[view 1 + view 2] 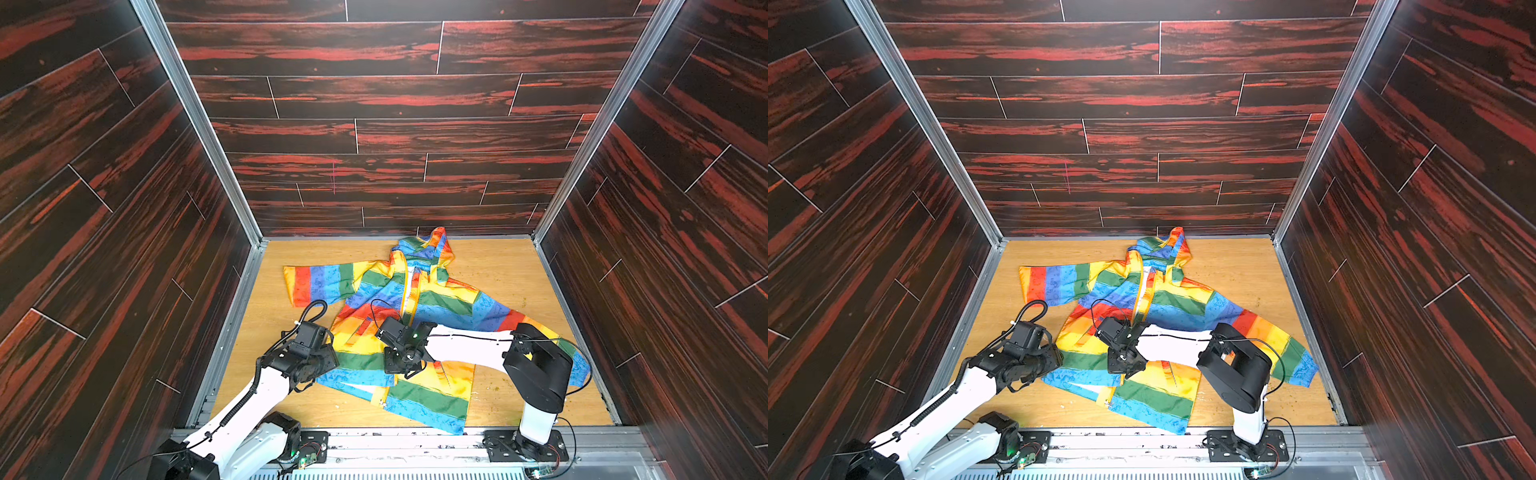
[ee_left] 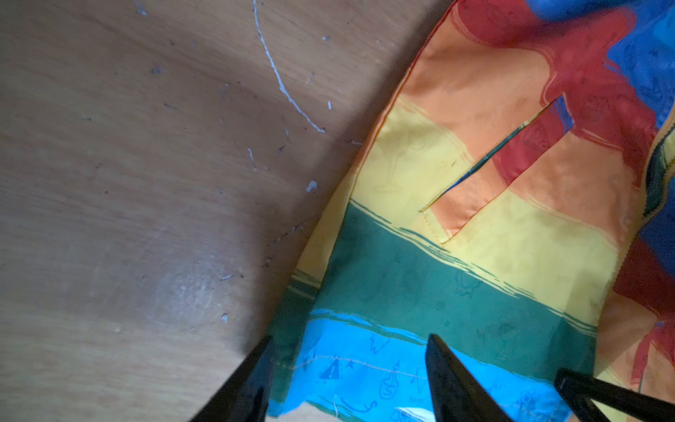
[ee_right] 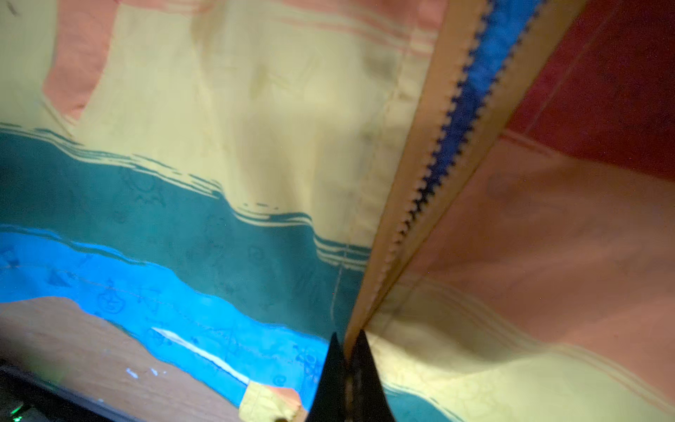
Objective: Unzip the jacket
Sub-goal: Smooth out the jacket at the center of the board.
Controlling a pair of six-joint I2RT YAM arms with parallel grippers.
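- A small, hooded, shiny jacket [image 1: 449, 301] [image 1: 1183, 301] with rainbow stripes lies spread front-up on the light wooden tabletop [image 1: 498, 266]. Its hood is toward the back wall and its sleeves are stretched out to both sides.
- Its yellow zipper [image 3: 409, 190] has parted along the stretch seen in the right wrist view, and blue cloth shows between the two toothed rows.
- The right gripper [image 3: 347, 333] is clenched on the zipper, at the point where the rows meet.
- The left gripper [image 2: 351, 337] is released at the jacket's side edge by the hem. One finger is over bare wood and the other over the light blue stripe.
- A slanted pocket [image 2: 493, 171] shows beyond the left gripper.
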